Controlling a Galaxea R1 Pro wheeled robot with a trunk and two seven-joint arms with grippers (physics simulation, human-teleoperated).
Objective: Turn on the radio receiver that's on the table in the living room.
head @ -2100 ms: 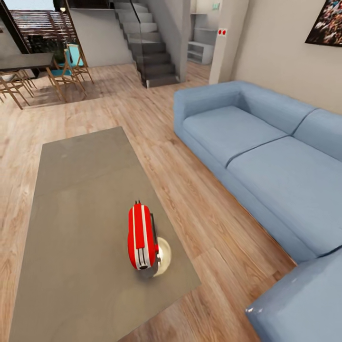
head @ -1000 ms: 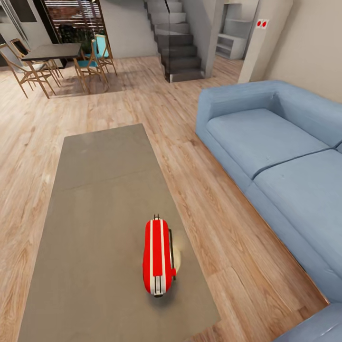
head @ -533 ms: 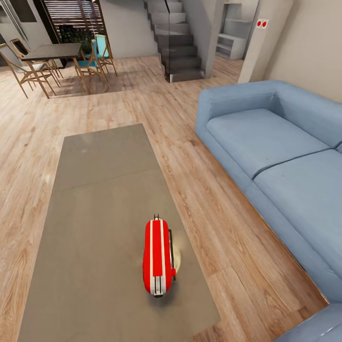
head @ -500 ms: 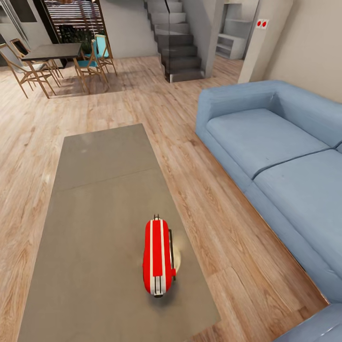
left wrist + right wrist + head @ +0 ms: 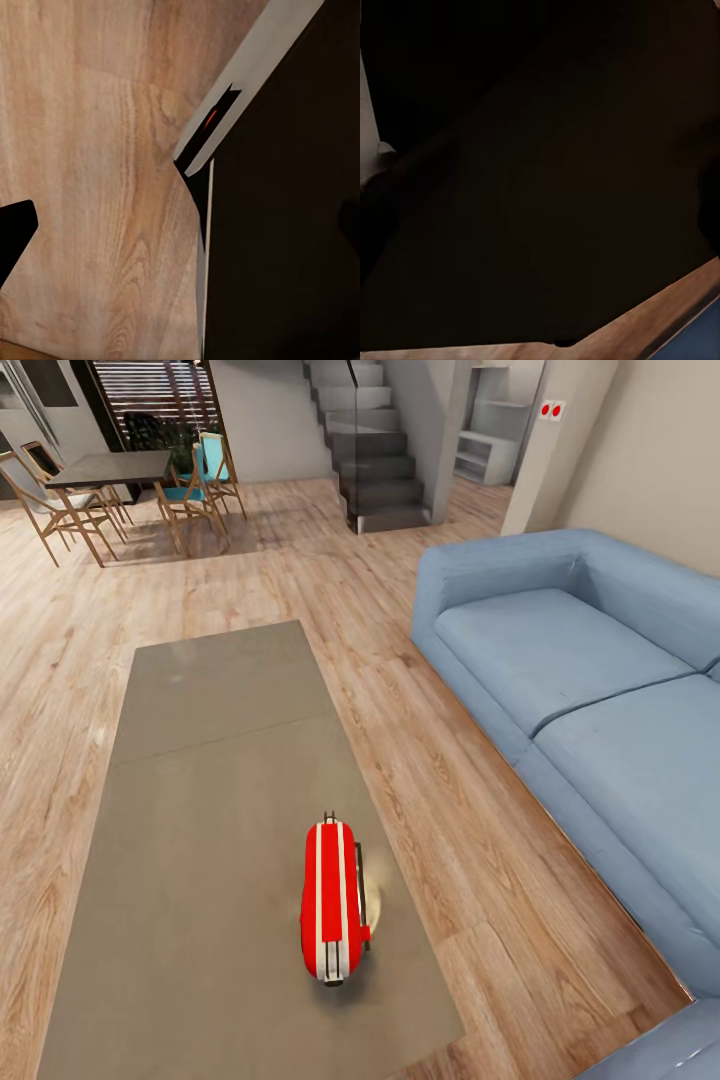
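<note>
Red white-striped radio (image 5: 330, 905); grey-taupe table (image 5: 200, 780); light-blue sofa (image 5: 600, 700).

Radio receiver (image 5: 330, 905): one, red with white stripes, on the table
Table (image 5: 200, 830): one low grey-taupe coffee table
Sofa (image 5: 590, 710): one light-blue sectional
Dining table (image 5: 105, 468): one, dark, far back
Wooden chairs (image 5: 190, 500): at least three around it
Staircase (image 5: 365, 435): one

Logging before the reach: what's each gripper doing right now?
Left gripper: empty.
Right gripper: cannot be told.
</note>
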